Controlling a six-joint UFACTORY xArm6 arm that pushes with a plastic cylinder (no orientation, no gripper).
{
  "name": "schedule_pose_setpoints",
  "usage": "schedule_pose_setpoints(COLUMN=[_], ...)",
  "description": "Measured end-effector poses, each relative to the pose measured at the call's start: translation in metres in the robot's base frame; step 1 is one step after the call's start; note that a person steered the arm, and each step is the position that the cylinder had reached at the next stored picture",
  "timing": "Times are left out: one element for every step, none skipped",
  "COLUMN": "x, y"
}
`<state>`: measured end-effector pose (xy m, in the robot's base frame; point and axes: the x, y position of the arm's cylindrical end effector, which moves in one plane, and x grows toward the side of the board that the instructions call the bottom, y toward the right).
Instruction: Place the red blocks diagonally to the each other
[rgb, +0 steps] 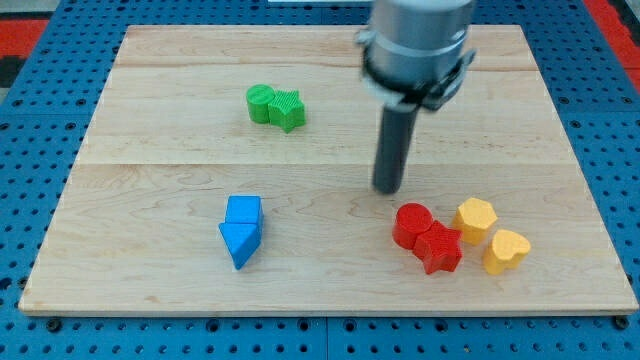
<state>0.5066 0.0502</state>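
A red round block and a red star-shaped block lie touching at the view's lower right, the star below and to the right of the round one. My tip stands just above and slightly left of the red round block, a small gap apart from it.
A yellow hexagonal block and a yellow heart-shaped block lie right of the red pair. A green round block and a green star block touch at upper centre-left. A blue cube and a blue triangle block touch at lower left.
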Motion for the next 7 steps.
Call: schedule_pose_setpoints(x=[0.074, 0.1, 0.085, 0.069, 0.029, 0.009, -0.032], y=[-0.001, 0.036, 0.068, 0.038, 0.008, 0.026, 0.03])
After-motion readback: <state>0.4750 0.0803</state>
